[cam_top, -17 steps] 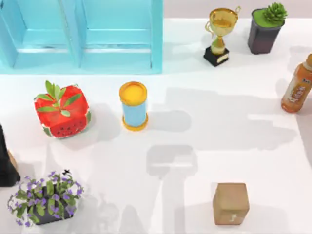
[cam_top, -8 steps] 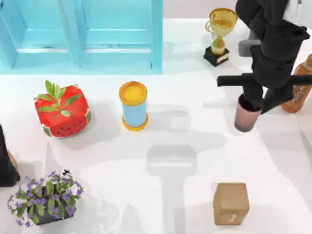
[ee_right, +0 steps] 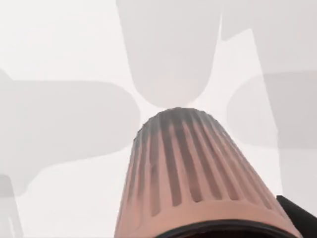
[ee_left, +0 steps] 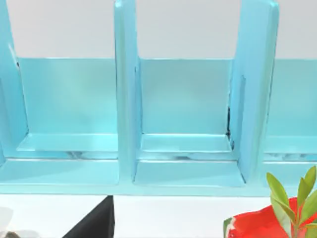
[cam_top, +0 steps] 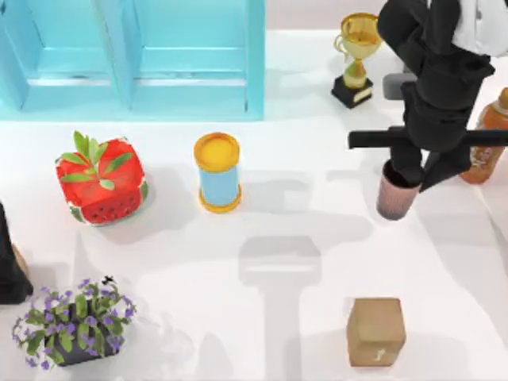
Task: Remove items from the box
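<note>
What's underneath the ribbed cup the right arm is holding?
The right gripper holds the ribbed cup over the bare white table, with grey shadows below it. Whether the cup's base touches the table can't be seen.

Open white table [cam_top: 317,262] lies between the blue can [cam_top: 217,172] and the cardboard block [cam_top: 375,331], while the bottle [cam_top: 486,143] and trophy [cam_top: 359,57] crowd the right rear.

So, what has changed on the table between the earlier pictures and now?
At first the right arm was out of the top view. It then came in at the right side carrying the ribbed cup, and the right gripper still holds it by the rim, now shifted slightly toward the table's front. The tan block, the blue cylinder, the orange bottle and the blue box have not moved.
</note>
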### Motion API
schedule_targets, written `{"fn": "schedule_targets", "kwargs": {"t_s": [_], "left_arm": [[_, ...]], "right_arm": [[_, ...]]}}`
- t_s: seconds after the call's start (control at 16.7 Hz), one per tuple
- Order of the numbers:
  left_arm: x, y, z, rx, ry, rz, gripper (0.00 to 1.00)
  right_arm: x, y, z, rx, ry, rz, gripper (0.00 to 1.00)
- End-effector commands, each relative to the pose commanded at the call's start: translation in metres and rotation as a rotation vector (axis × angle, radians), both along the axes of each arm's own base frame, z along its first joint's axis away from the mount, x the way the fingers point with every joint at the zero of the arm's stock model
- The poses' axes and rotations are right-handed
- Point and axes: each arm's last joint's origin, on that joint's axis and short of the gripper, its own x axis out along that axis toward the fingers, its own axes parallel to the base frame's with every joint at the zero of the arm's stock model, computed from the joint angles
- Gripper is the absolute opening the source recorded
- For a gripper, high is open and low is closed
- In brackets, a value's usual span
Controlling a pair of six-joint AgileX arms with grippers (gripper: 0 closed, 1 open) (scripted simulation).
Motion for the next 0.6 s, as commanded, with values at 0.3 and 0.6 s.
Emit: {"fn": "schedule_targets", "kwargs": {"t_s": [0.3, 0.6], "left_arm": [[0.000, 0.000, 0.000, 0.000, 0.000, 0.000, 1.00], [0.000, 0.000, 0.000, 0.000, 0.000, 0.000, 1.00]], "right_arm": [[0.000, 0.003, -0.025, 0.001, -0.009, 0.002, 0.00], [0.000, 0.003, -0.034, -0.002, -0.002, 0.003, 0.00]]}}
